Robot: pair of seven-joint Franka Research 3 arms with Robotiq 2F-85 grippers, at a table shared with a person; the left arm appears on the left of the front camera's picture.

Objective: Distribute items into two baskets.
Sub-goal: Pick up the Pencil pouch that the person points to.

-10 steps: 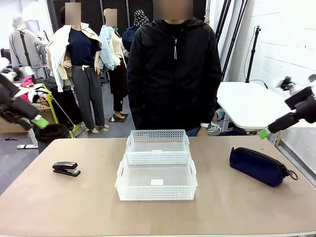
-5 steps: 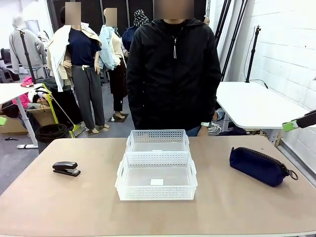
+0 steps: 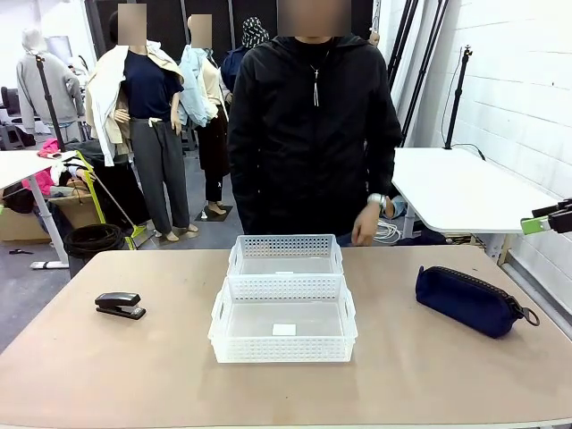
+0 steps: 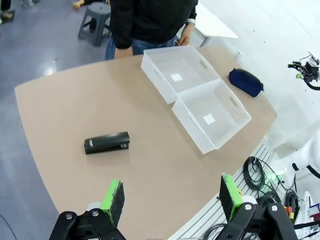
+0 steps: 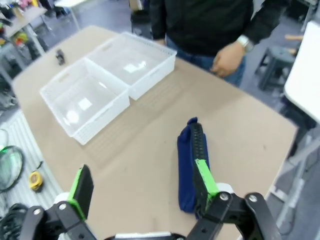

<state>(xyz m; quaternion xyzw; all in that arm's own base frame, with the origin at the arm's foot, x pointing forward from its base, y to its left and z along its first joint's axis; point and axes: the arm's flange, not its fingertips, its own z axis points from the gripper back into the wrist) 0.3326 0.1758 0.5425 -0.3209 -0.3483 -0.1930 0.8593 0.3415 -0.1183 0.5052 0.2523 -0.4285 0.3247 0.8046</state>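
Nothing picked yet, baskets (image 3: 282, 288) empty, left gripper (image 4: 171, 194) and right gripper (image 5: 142, 176) both open, so next is reaching down to stapler (image 3: 120, 305) or pouch (image 3: 466, 300).

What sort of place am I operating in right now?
Probably a lab or studio workspace, not a home: a painted white brick wall, black equipment stands beside it, a plain white work table, and coiled cable on the grey floor.

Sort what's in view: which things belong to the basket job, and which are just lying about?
Job: navy zip pouch, black stapler, nearer basket, farther basket.
Lying about: white side table, coiled cable on the floor, stool.
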